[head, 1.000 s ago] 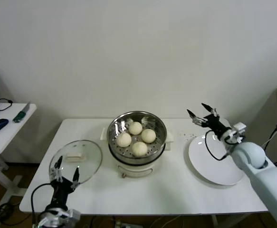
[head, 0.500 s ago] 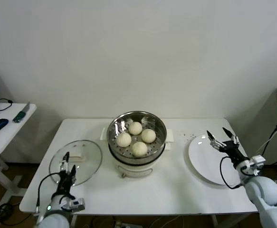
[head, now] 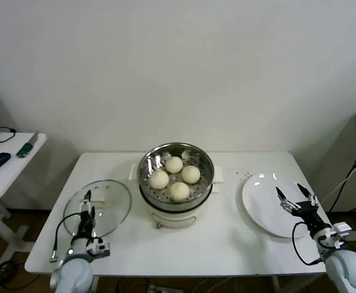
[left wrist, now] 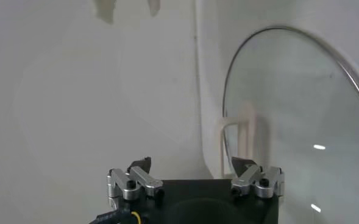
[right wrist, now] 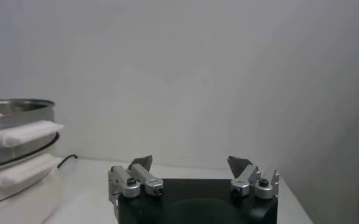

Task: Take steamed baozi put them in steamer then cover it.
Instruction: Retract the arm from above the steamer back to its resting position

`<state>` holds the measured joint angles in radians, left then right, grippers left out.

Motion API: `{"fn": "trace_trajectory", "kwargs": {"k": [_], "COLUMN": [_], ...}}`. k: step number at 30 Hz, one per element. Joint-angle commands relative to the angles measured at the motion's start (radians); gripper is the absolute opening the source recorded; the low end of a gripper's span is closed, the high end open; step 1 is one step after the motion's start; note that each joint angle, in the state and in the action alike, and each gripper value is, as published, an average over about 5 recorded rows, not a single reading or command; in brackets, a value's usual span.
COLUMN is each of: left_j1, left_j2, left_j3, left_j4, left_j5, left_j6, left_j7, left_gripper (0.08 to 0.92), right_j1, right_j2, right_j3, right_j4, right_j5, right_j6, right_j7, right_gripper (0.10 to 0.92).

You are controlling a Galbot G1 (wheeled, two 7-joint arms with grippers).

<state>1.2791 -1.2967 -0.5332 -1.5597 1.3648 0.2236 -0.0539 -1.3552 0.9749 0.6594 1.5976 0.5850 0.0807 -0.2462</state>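
The steel steamer (head: pixel 176 160) stands uncovered on its white base at the table's middle, and its side also shows in the right wrist view (right wrist: pixel 17 122). Several cream-white baozi (head: pixel 179 191) lie on its perforated tray. The flat glass lid (head: pixel 107 202) lies on the table to its left, also seen in the left wrist view (left wrist: pixel 301 103). My left gripper (head: pixel 90 202) is open and empty over the lid's near edge, and shows in its own wrist view (left wrist: pixel 194 165). My right gripper (head: pixel 294 194) is open and empty above the white plate (head: pixel 266 204), and shows in its own wrist view (right wrist: pixel 191 162).
A small white side table (head: pixel 7 168) with a mouse and cables stands at the far left. A cable (head: pixel 352 174) hangs at the far right. The wall runs close behind the table.
My right gripper has drawn back from beside the steamer toward the table's front right, down over the plate. My left gripper has moved forward up to the lid's near edge.
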Motion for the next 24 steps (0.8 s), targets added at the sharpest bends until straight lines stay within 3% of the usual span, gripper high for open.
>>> {"fn": "trace_trajectory", "kwargs": {"k": [1, 24], "left_j1": [-0.103, -0.218], "left_j2": [-0.005, -0.005], "left_j3": [0.006, 0.029], "left_j4": [0.155, 0.271], "left_j5": [0.04, -0.013], "left_j6": [-0.006, -0.021], "left_j7": [-0.048, -0.109], "left_gripper": [0.823, 0.817], "right_j1": [-0.048, -0.039], "right_j2": [0.019, 0.05], "right_j3": [0.032, 0.015], "right_j4": [0.002, -0.016], "right_j5": [-0.024, -0.081], "right_j6": [0.011, 0.028], "right_j7": [-0.012, -0.035], "right_gripper": [0.823, 0.823]}}
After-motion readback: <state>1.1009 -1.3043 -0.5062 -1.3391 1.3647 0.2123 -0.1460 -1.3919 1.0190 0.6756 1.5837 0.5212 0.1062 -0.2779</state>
